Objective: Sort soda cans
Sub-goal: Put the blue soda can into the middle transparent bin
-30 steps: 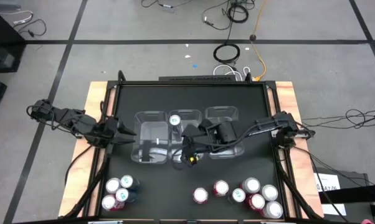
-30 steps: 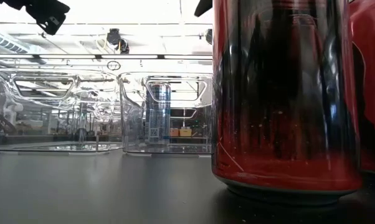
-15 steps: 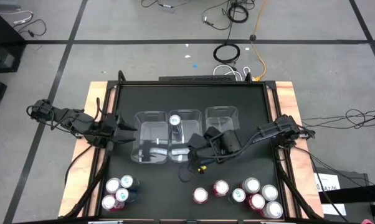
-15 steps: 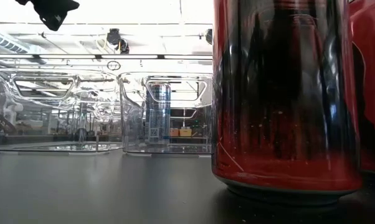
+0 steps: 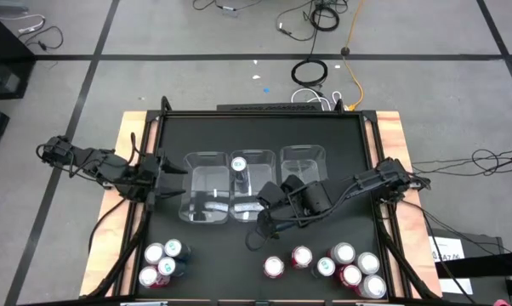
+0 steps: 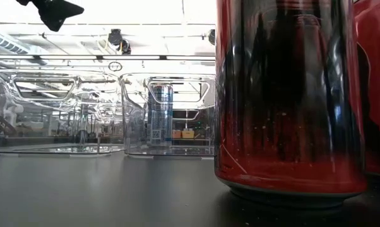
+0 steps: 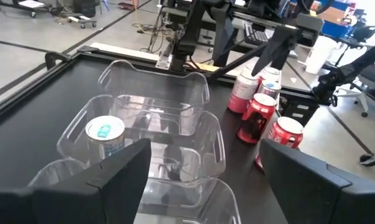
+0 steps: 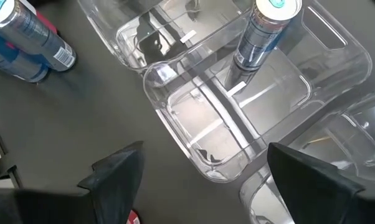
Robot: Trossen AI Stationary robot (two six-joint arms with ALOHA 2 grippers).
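Observation:
Three clear bins stand in a row mid-table: left, middle, right. One blue soda can stands upright in the middle bin. Other soda cans stand on the table near its front edge, a few at the left and several at the right. My left gripper hovers open beside the left bin's left wall. My right gripper hangs open over the middle bin's near rim. Neither holds anything.
A large red can fills the low view close to the camera, with another beside it. Bare black tabletop lies between the bins and the two can groups. Wooden side rails border the table.
My left gripper is open and in about the same place beside the left bin. My right gripper has moved from above the middle bin toward the table's near edge, staying open. The blue can stays in the middle bin.

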